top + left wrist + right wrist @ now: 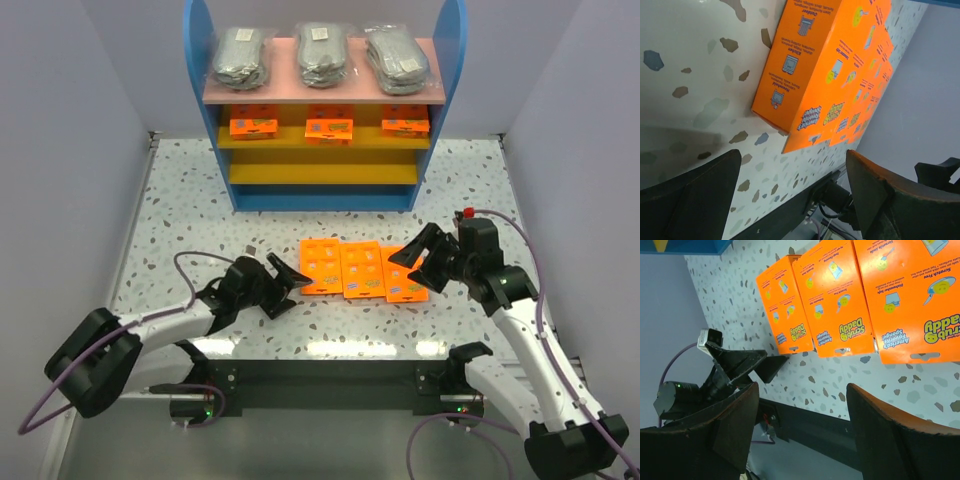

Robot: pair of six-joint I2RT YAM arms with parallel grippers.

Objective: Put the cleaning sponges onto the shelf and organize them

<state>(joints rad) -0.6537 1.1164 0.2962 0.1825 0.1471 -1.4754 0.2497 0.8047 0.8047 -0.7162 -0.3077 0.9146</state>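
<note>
Three flat orange sponge packets lie side by side on the table: left (pixel 322 265), middle (pixel 362 270), right (pixel 403 281). My left gripper (pixel 296 284) is open, low at the left packet's (pixel 825 65) near left edge, with nothing between its fingers (pixel 690 195). My right gripper (pixel 412 266) is open and empty above the right packet (pixel 910 295). The blue-sided shelf (pixel 196 60) holds three clear bags of grey scrub pads (pixel 322 52) on its pink top board and three orange packets (pixel 328 128) on the upper yellow board.
The lower yellow board (pixel 320 172) of the shelf carries nothing. Grey walls stand close on both sides of the speckled table (pixel 180 210). In the right wrist view the left gripper (pixel 740 365) shows just beyond the left packet (pixel 785 305). The table's front edge (pixel 330 352) runs near both arms.
</note>
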